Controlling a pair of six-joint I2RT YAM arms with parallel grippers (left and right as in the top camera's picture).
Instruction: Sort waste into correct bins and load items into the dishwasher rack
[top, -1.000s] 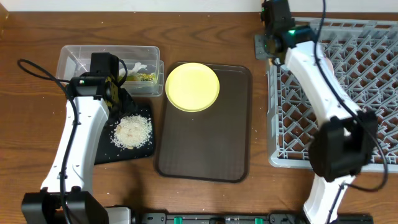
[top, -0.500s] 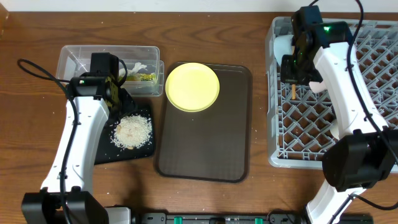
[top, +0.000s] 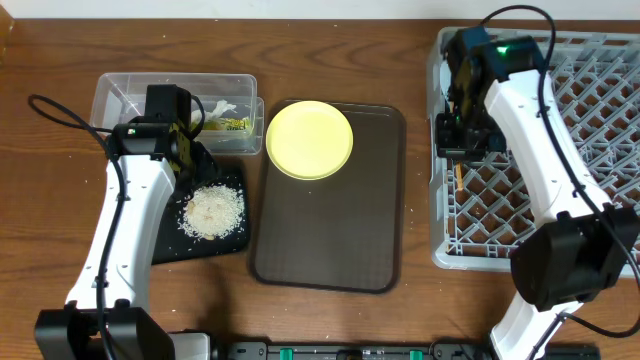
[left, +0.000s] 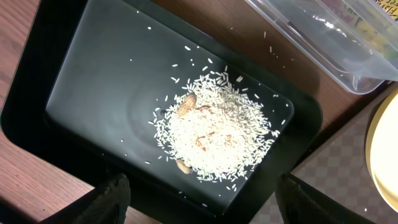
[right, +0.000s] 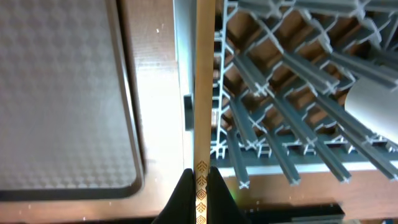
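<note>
1. Right jaws are clamped on a chopstick (right: 203, 93). In the right wrist view two dark fingertips (right: 181, 198) pinch its gold-patterned end at the bottom of the picture, and the stick runs straight away from them.
2. That chopstick lies along the left rim of the rack (right: 280, 112), with the brown tray (right: 62, 93) on one side and the lattice of pegs on the other. I cannot tell whether it touches the rim.
3. From overhead, a short length of the chopstick (top: 458, 180) pokes out from under the right arm at the left edge of the rack (top: 560, 210).
4. Among the pegs at the right edge of the wrist view sits a pale rounded thing (right: 373, 106), of which too little shows to name it.
5. Left jaws stand wide open and hold nothing, with one fingertip (left: 113, 198) in each bottom corner of the left wrist view.
6. Rice (left: 211, 140) lies heaped in the black tray (left: 93, 74), with a few brownish bits in it. The heap sits ahead of the left jaws and in line with the gap between them, touching neither.
7. Just beyond the black tray (top: 170, 245) the tub (top: 120, 92) rests on the table (top: 330, 50) and holds the wrapper (top: 232, 124) and the white scrap (top: 222, 106).
8. On the far left corner of the brown tray (top: 330, 230) the plate (top: 309, 139) lies flat, well apart from both jaws.
</note>
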